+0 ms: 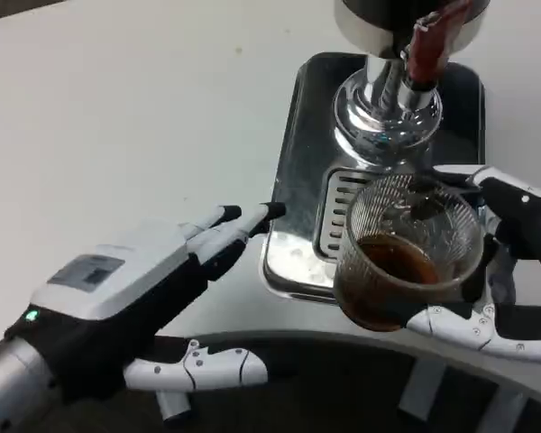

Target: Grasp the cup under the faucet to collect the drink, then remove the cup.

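Ribbed clear glass cup [406,248], part-filled with dark drink, is sitting gripped in the right hand [505,262] just below the chrome faucet [388,99], being removed, needing a level carry, left hand [135,289] waiting open-fingered.

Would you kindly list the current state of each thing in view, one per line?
Ribbed clear glass cup: upright, partly filled with brown drink, held over the tray's front edge.
Right hand: grips the cup.
Left hand: holds nothing, fingers extended toward the tray.
Shiny metal drip tray: flat on the white table.
Chrome faucet: no stream visible.
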`<state>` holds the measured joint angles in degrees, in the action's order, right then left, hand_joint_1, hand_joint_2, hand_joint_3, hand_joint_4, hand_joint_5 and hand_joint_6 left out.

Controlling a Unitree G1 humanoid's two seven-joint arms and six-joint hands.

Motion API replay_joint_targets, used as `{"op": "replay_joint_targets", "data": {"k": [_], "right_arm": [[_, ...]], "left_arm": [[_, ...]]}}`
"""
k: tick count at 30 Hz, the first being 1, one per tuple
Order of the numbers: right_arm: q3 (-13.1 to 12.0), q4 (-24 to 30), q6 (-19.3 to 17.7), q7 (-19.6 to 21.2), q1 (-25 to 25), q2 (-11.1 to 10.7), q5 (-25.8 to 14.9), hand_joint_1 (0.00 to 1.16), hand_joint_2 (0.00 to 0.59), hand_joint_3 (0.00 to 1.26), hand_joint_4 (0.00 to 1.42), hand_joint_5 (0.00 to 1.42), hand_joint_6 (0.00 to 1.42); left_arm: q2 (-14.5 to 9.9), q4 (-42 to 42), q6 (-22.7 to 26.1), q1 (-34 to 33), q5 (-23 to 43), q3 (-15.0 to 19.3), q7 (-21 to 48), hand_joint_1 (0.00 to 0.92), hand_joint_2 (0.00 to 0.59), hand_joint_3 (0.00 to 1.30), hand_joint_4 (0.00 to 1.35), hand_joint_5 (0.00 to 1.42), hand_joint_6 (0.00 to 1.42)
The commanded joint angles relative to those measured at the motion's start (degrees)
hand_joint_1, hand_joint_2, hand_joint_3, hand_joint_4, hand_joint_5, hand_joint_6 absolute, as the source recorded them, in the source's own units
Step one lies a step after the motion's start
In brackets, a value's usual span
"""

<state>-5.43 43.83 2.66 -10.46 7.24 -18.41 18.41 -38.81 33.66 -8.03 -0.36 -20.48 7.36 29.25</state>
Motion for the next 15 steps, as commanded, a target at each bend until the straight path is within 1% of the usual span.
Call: {"op": "replay_joint_targets", "data": {"k": [1,11,15], "right_arm": [[-1.1,3.6,-2.5,-1.0,0.3,-0.3,-2.3,0.76,0.259,0.78,0.87,1.04,1.24],[-1.4,5.8,-2.2,-3.8,0.4,-1.1,-4.4,0.75,0.261,0.79,0.87,1.06,1.24],[-1.1,6.3,-2.4,-4.9,1.0,-1.5,-5.0,0.75,0.261,0.79,0.87,1.06,1.24]], "left_arm": [[-0.7,2.8,0.8,1.4,0.5,0.7,1.3,0.0,0.112,0.0,0.0,0.0,0.1],[-1.1,7.6,1.8,4.7,1.1,3.1,2.9,0.0,0.113,0.0,0.0,0.0,0.09],[-1.5,9.6,2.1,6.8,1.4,5.4,3.7,0.0,0.111,0.0,0.0,0.0,0.09]]}}
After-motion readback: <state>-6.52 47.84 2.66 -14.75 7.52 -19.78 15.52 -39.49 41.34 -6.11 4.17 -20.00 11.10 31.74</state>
